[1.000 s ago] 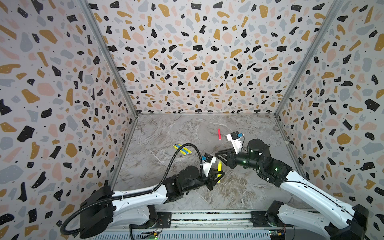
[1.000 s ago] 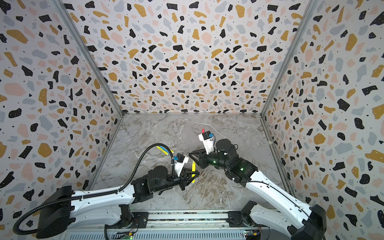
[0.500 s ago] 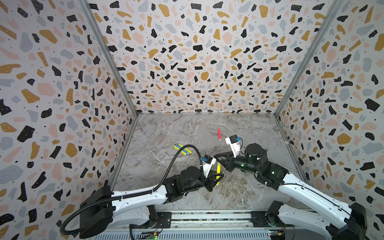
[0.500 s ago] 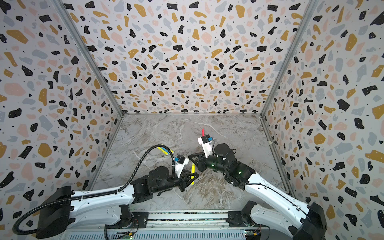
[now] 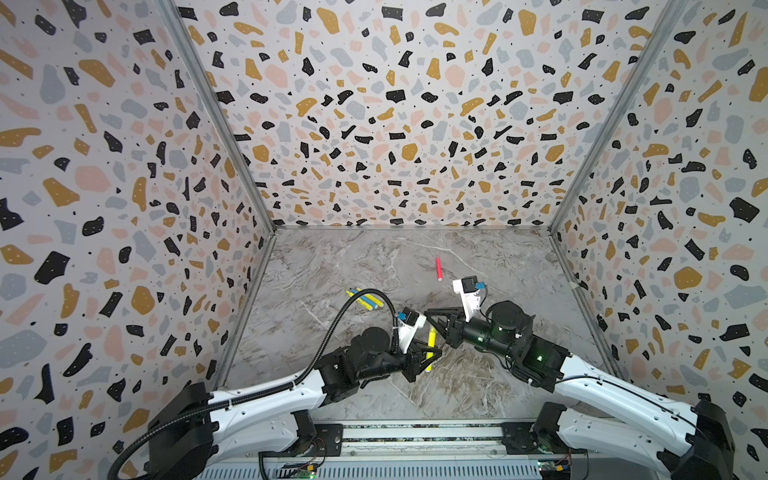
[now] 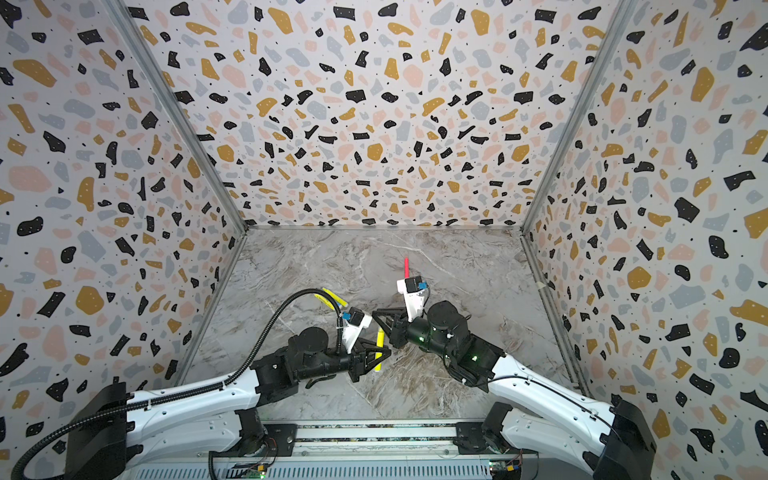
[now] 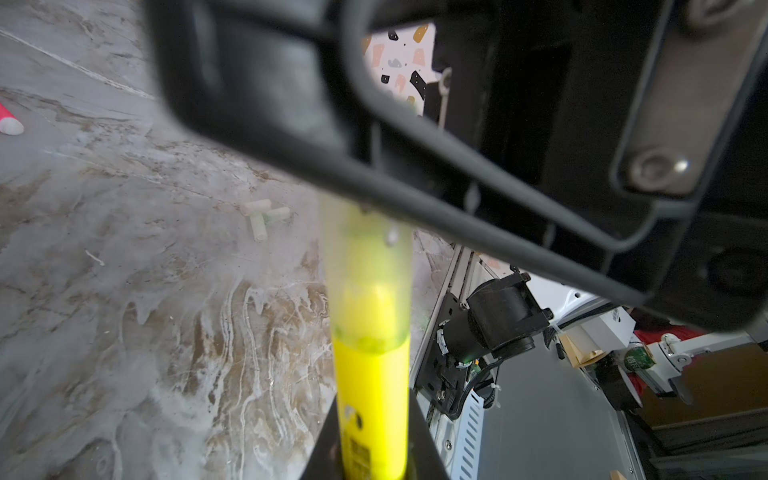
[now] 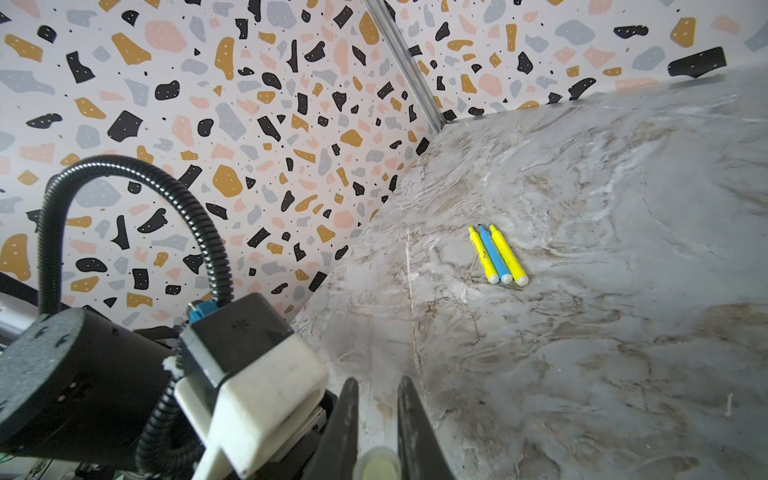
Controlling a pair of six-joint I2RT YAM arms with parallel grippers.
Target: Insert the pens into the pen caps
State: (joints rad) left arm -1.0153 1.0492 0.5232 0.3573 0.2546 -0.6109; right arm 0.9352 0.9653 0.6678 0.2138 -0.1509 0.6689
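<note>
My left gripper (image 5: pixel 430 358) (image 7: pixel 372 436) is shut on a yellow pen (image 5: pixel 431 343) (image 6: pixel 379 347) (image 7: pixel 372 374), held roughly upright above the front middle of the table. A translucent pen cap (image 7: pixel 368 266) (image 8: pixel 376 463) sits over the pen's upper end. My right gripper (image 5: pixel 434 322) (image 8: pixel 378 386) is shut on that cap, reaching in from the right. Two yellow pens and a blue pen (image 5: pixel 365 300) (image 8: pixel 498 255) lie side by side on the table at the left. A pink-red pen (image 5: pixel 438 268) (image 6: pixel 406 268) lies further back.
Loose translucent caps (image 7: pixel 264 216) lie together on the marble table (image 5: pixel 374 257). Terrazzo-patterned walls (image 5: pixel 374 124) close off the left, back and right. A metal rail (image 5: pixel 415 434) runs along the front edge. The left arm's black cable (image 5: pixel 353 307) arches over the table.
My right gripper has moved left and down to the top of the yellow pen and shut on the cap there. The left gripper has kept holding the pen almost in place.
</note>
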